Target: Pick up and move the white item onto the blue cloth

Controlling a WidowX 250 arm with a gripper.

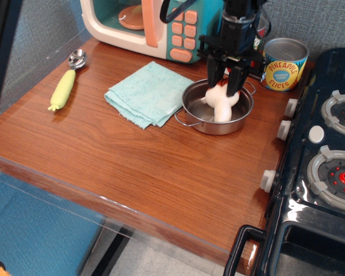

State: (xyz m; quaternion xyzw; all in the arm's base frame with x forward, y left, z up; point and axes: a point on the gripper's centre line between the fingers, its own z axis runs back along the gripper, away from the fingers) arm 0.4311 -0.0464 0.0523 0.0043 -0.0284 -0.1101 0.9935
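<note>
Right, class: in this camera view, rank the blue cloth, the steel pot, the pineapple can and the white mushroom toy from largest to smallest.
1. Blue cloth
2. Steel pot, a little smaller than the cloth
3. Pineapple can
4. White mushroom toy, partly hidden by the hand, so its rank below the can is unsure

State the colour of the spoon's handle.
Pale yellow, on the metal spoon left of the folded aqua-blue cloth; the only view shows it.

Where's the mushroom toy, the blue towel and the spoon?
white item [221, 103]: main camera view, on its stem inside the pot.
blue cloth [146, 92]: main camera view, middle of the towel.
spoon [63, 88]: main camera view, on its yellow handle.
</note>
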